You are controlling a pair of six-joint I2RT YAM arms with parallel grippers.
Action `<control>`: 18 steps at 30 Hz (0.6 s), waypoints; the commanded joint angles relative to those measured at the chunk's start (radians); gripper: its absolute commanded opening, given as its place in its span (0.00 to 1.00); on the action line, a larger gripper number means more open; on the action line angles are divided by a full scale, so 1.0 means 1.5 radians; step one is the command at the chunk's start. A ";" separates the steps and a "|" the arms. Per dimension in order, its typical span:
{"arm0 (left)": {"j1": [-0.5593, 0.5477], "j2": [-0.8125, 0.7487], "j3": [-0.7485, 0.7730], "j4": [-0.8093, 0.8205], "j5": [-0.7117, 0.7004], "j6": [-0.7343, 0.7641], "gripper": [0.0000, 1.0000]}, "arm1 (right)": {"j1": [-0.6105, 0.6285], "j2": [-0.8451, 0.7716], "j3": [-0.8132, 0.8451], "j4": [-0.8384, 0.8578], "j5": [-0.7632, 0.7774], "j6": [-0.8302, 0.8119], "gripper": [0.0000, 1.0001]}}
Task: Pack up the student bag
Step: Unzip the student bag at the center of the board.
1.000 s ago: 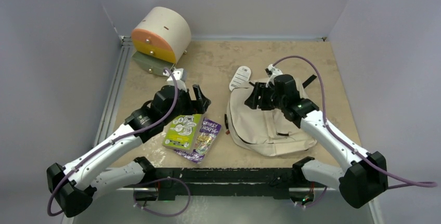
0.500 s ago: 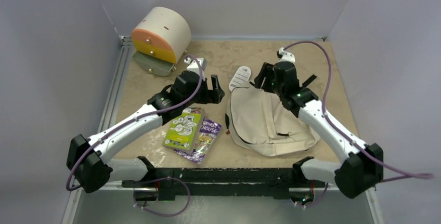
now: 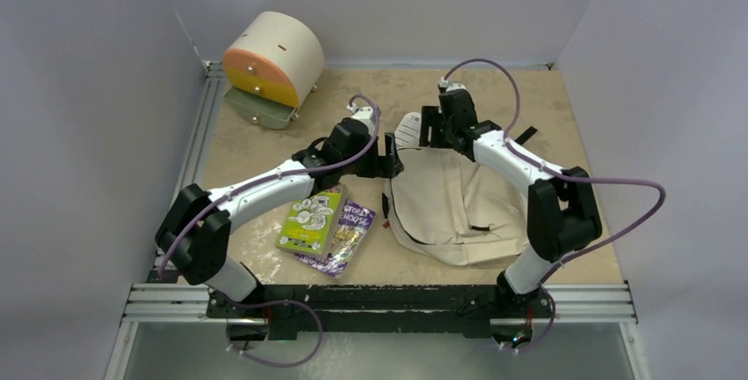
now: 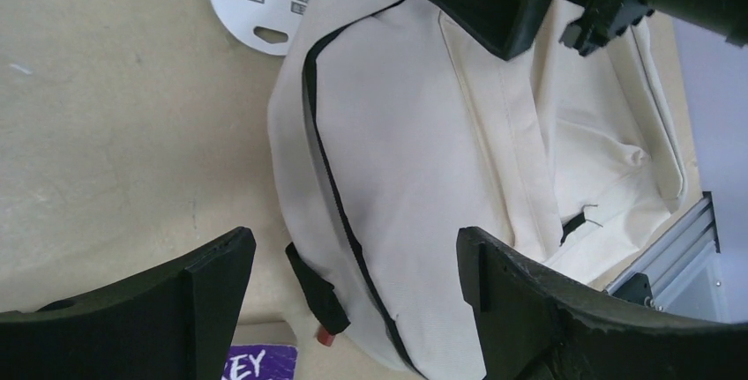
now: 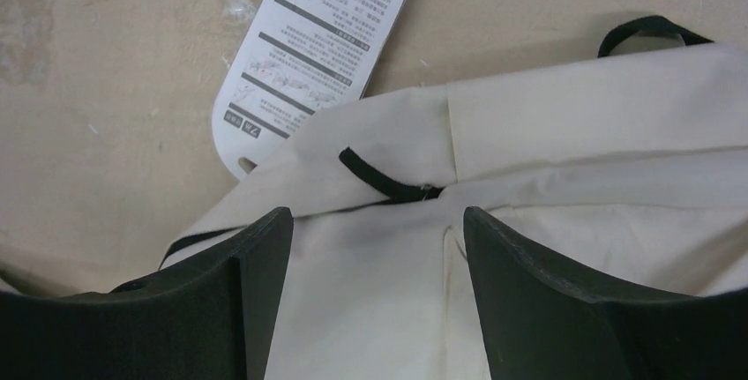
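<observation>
Large soft beige fabric backpack [image 3: 459, 212] w/ black zips: flat on the tan tabletop [image 3: 569, 111], right of centre, top end toward the far wall. Looks shut along the black zip line [image 4: 328, 168] curving down its left edge. Prob. nothing packed yet. Black zip pull w/ red tip [image 4: 317, 309] beside that line, partway along the bag's left side.

Left gripper [image 4: 353, 239]: spread wide, holding nothing, poised over the bag's left edge w/ the zip line between its fingers. Right gripper [image 5: 377, 221]: likewise wide apart & empty, over the bag's top end, just above a small black fabric loop [image 5: 381, 179].

Step in hand, prob.: getting the bag open. To do it well:
- Pin or lift the top fabric w/ the right gripper near the loop, so the bag can't slide.
- Bring the left gripper down onto the pull tab itself, not the cloth beside it, & close firmly.
- Draw along the zip's curve, not straight across.
- Keep tension btwn the two grips, since soft cloth is likely to bunch.
- Steer clear of the white oval card hang tag [image 5: 313, 54] lying at the top edge; easy to pinch by mistake.

Writing: barcode & lines of small print on the tag, too small to read. Purple paperback [image 3: 353, 226] left of the bag: "STOREY HOUSE" on the cover. Green picture book [image 3: 309, 221] against its left side: cartoon cover, title not legible. Far left corner: cream-and-orange cylindrical drawer unit [image 3: 273, 54], no writing visible.
</observation>
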 commanded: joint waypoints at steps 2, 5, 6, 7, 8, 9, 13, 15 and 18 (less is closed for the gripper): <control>-0.018 0.046 0.008 0.070 0.047 -0.017 0.83 | -0.004 0.052 0.065 0.031 -0.021 -0.044 0.72; -0.026 0.064 0.008 0.078 0.053 -0.017 0.83 | -0.005 0.077 0.085 0.030 -0.044 -0.060 0.71; -0.028 0.066 0.006 0.079 0.052 -0.017 0.82 | -0.005 0.087 0.094 0.023 -0.052 -0.067 0.71; -0.029 0.069 0.004 0.078 0.053 -0.017 0.82 | -0.005 0.095 0.102 0.017 -0.058 -0.069 0.70; -0.030 0.071 0.000 0.079 0.053 -0.018 0.81 | -0.005 0.102 0.109 0.012 -0.066 -0.071 0.69; -0.031 0.071 -0.005 0.079 0.053 -0.020 0.81 | -0.005 0.108 0.112 0.008 -0.073 -0.073 0.69; -0.031 0.068 -0.027 0.080 0.051 -0.026 0.79 | -0.005 0.121 0.114 -0.003 -0.062 -0.074 0.70; -0.031 0.067 -0.034 0.080 0.054 -0.029 0.77 | -0.005 0.129 0.116 -0.011 -0.048 -0.076 0.71; -0.031 0.071 -0.038 0.103 0.061 -0.031 0.76 | -0.005 0.137 0.119 -0.022 -0.039 -0.081 0.70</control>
